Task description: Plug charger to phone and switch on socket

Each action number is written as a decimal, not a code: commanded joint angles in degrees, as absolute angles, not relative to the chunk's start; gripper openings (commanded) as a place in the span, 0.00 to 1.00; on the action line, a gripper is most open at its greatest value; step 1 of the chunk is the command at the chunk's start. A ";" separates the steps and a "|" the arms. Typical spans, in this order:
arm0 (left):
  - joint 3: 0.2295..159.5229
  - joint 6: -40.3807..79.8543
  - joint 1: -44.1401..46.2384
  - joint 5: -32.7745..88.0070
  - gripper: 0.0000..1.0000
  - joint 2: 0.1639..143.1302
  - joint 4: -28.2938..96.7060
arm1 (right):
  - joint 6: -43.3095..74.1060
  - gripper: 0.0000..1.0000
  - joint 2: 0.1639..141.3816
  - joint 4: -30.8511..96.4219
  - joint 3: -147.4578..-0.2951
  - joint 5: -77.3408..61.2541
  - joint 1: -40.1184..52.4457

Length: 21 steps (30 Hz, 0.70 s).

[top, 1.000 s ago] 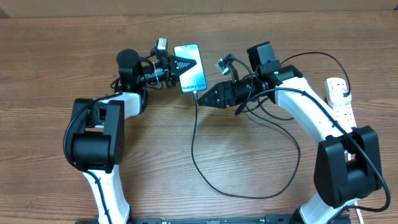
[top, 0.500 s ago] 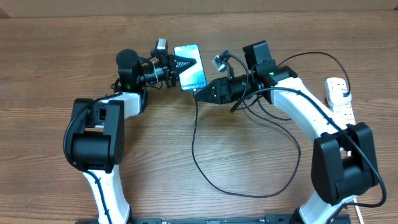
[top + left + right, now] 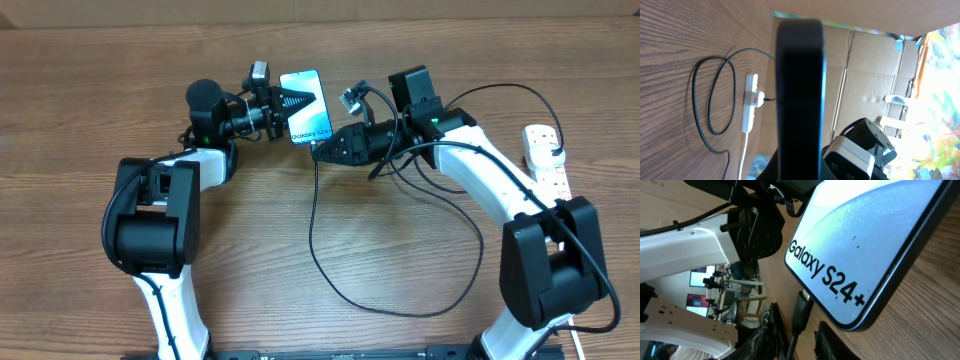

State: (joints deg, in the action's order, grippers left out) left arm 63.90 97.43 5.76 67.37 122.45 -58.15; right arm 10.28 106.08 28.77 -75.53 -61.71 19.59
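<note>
The phone (image 3: 314, 118) sits toward the far middle of the table (image 3: 80, 110), screen up and lit cyan. Its long axis runs from the far side toward the near side, leaning slightly to the right as it comes nearer. The end with the line of text points at the near edge.

The left gripper (image 3: 294, 102) reaches in from the phone's left side, clenched on that long edge, with its dark fingers lying over the screen.

At the phone's near short end the charger's (image 3: 312, 215) black connector meets the rim. The right gripper (image 3: 322, 152) comes in from the right with its tip at that connector. From above I cannot tell whether the claw pinches it.

The right wrist view is closer. The phone (image 3: 875, 240) fills the upper right of it, its text is readable, and the connector (image 3: 803, 306) stands against the short edge. The cable drops between the two fingers (image 3: 836, 341), lying along one with a sliver of gap to the other, so the grip stays uncertain. Whether the connector is fully seated cannot be told either.

The cable swings in loose loops across the near half of the table and then climbs right to the socket (image 3: 546, 160), which lies well apart at the right edge.

Only the left wrist view shows the socket (image 3: 750, 102) lengthwise, with a red mark on it and the cable entering its side. A dark upright slab, apparently the phone edge-on, blocks the middle of that view.
</note>
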 commanded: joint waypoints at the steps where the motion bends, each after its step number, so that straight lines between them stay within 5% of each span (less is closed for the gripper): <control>1: 65.43 98.83 6.02 66.89 0.04 122.48 -58.81 | 10.52 0.27 106.54 28.53 -74.94 -62.67 19.94; 21: 65.43 99.50 6.02 67.11 0.04 122.48 -58.83 | 12.47 0.21 106.54 24.69 -74.94 -61.63 21.52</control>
